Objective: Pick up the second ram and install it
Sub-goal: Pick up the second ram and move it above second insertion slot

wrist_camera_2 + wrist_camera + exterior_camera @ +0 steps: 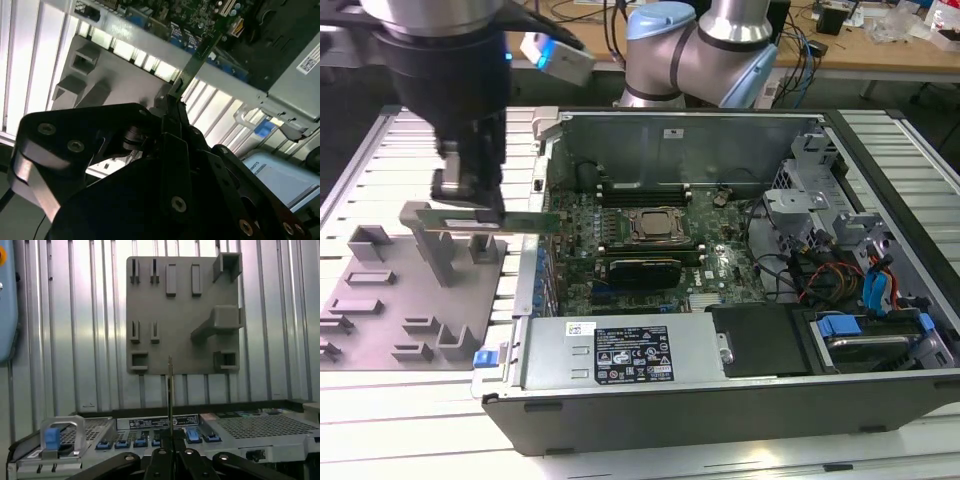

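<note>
White slats make up the bench (390, 430), and more desks with cables stand far at the back. On the exterior view's left, a grey tray (370, 300) lies flat on the bench. It has small slots in it and a tall post that stands up.

Above the side of the tray nearest the computer hangs the black end effector (470, 200). Its fingers are pressed tight on the memory stick (532, 221), a long, thin, green one. The stick is up in the air and lies level. One end points toward the exterior view's right and reaches the edge of the open computer case (720, 405).

In the second wrist view, the end effector (172, 105) pinches the stick (200, 50) near its middle, and the far end sticks out over the wall of the case. In the first wrist view, the stick (170, 390) shows as a thin line going up from the closed end effector (171, 450), with the tray (180, 315) behind it.

Further along in the exterior view, the case lies on its side with its cover off. A green board fills the middle, with a square silver chip (655, 225) on it. A grey box with a label (620, 352) sits at the front. Colored wires bunch up at the exterior view's right. The robot arm (700, 50) rises behind the case.
</note>
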